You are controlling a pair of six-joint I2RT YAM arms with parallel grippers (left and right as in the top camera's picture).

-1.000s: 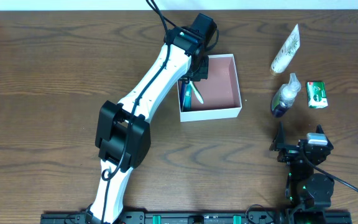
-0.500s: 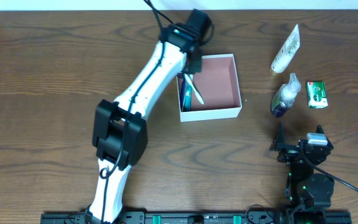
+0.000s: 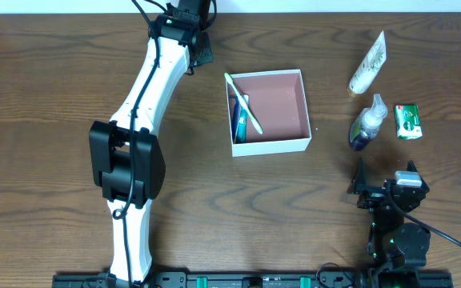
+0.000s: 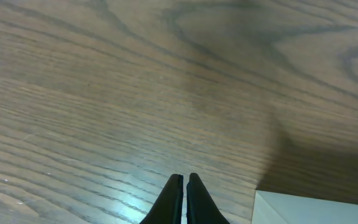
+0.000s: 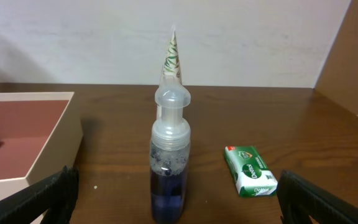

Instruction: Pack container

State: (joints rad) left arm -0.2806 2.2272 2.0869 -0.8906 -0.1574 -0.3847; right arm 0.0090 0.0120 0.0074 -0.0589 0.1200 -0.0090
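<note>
The left wrist view is showing the left pincer [image 4: 184,190] pressed together over the surface [image 4: 104,93], the container [image 4: 316,208] just right of it. Only overhead is revealing a toothbrush [image 3: 243,100] resting inside. The right pincer [image 3: 384,180] is gaping.

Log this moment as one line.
Left gripper shut, empty | right gripper open, parked | container holds toothbrush | bottle, tube, soap bar outside

The box [image 3: 282,108] has bare pink floor on its right side; a toothbrush [image 3: 242,102] leans along its left wall. The long white left arm [image 3: 146,88] blocks the table's [image 3: 54,120] left part. A bottle [image 3: 368,124] stands right before the right gripper [image 3: 385,178], a tube [image 3: 368,64] behind it, a green pack [image 3: 408,122] beside it.
</note>
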